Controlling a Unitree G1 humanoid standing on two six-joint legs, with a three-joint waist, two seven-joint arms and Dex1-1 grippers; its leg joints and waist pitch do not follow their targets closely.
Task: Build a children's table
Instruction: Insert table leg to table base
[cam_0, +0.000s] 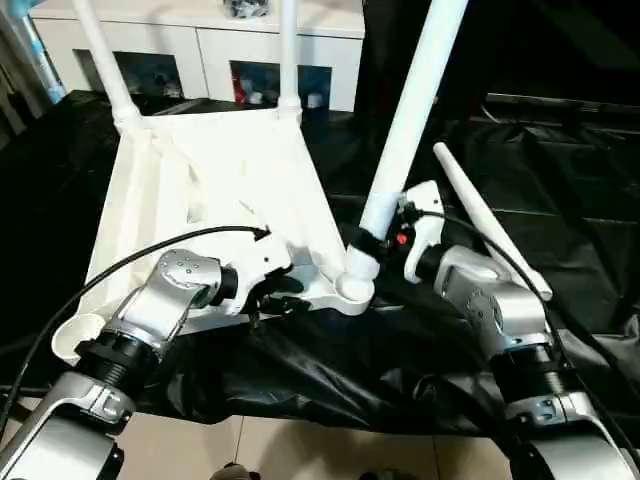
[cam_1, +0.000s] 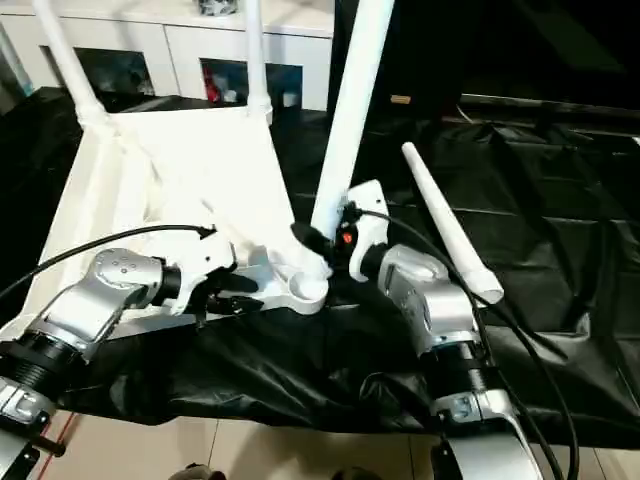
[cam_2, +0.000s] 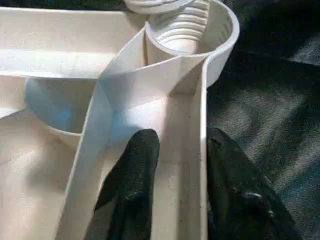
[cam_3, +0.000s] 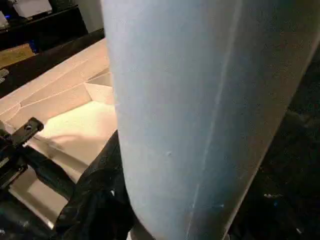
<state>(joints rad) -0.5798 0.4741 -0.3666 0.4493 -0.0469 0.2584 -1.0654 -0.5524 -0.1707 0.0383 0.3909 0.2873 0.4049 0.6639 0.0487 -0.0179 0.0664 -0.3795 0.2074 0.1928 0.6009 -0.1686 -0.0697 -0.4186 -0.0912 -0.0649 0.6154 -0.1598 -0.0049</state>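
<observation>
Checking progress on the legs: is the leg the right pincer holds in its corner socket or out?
Out. The leg leans slightly, its base just over the socket's rim; the socket's own threads show inside.

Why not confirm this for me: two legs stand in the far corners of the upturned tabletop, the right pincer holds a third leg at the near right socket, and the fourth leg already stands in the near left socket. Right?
Wrong on the fourth leg: it lies loose on the black sheet to the right of the tabletop, as the left eye view shows. The rest stands: two far legs are up, and the right pincer grips the third leg at the near right socket.
</observation>
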